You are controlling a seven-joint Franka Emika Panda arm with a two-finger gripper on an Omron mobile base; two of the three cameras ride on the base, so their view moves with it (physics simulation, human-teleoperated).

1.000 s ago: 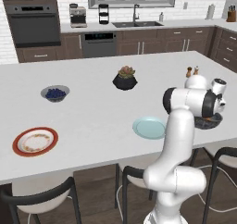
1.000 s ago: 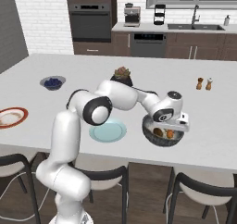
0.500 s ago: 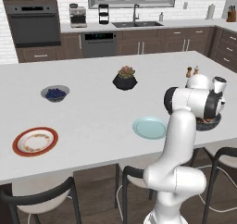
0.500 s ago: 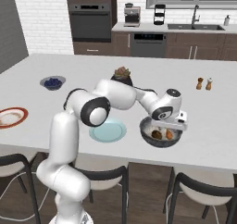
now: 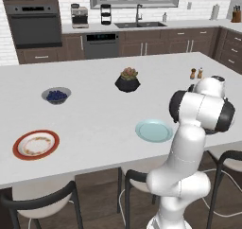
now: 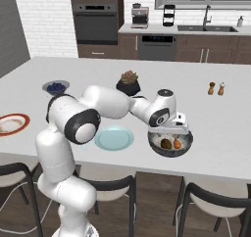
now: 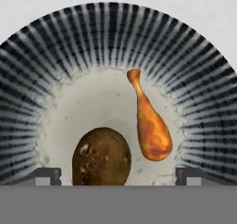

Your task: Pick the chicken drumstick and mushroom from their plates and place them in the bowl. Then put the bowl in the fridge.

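Bowl point(image 7: 115, 47): hand view cuts its rim at left, right and bottom edges; near wall not visible. Mushroom point(image 7: 102, 157): lower part cut off at the frame bottom. Gripper point(image 7: 118, 177): just the two tips show; fingers otherwise out of frame. Left base view: arm point(image 5: 201, 112) covers the bowl. Right base view: hand hides bowl's point(image 6: 159, 147) rear rim; contents small but can be made out.

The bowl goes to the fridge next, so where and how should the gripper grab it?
Probably the rim of the bowl, from above, one finger inside the wall and one outside. It is too wide to span, and the mushroom and chicken drumstick lie mid-floor, clear of the wall.
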